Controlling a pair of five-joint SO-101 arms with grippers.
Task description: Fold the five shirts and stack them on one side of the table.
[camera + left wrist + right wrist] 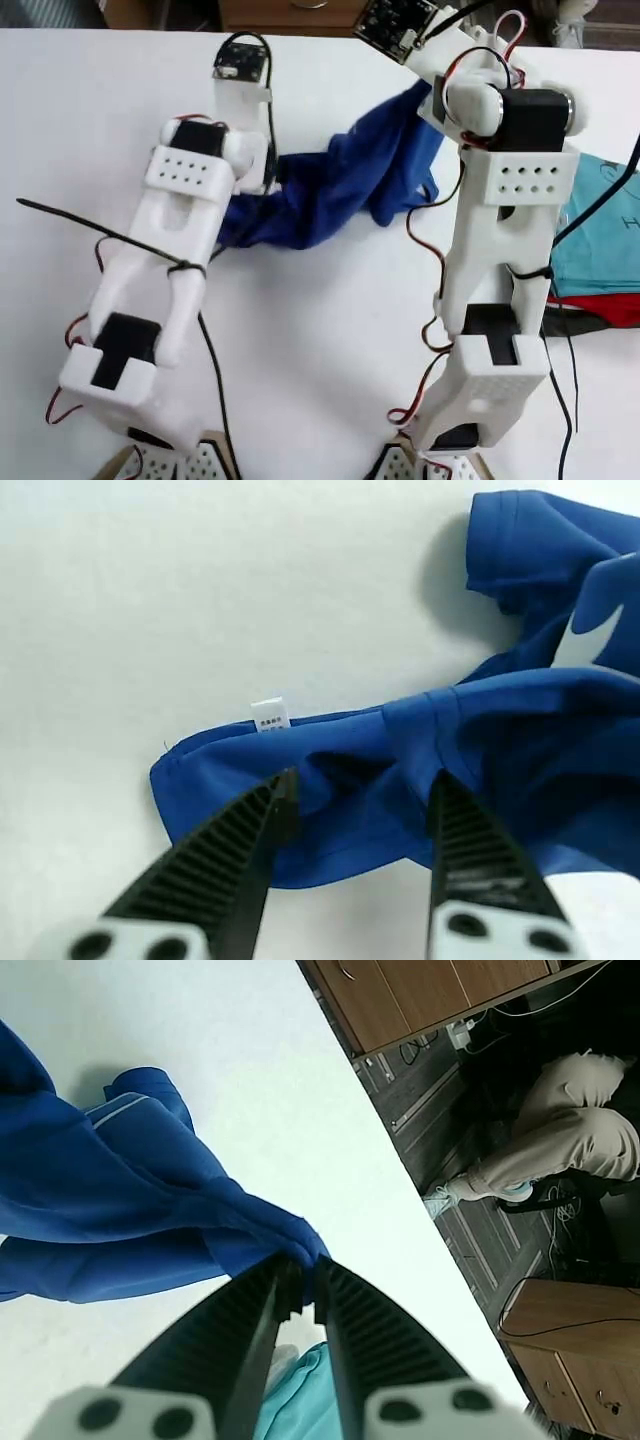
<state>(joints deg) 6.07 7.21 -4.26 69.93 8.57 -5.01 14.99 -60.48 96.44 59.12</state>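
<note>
Two arms side by side at the near edge of the white table (320, 330). Off to the right, beside the right arm, a teal shirt (600, 230) with a red shirt (615, 308) showing at its near edge. Farther out, left gripper (360, 790) spread wide over the hem of the blue shirt (330, 190), one finger either side of a bunched fold, small white label (270, 716) just beyond. Farthest, right gripper (300, 1285) pinched tight on an edge of the same blue shirt, held up off the table
</note>
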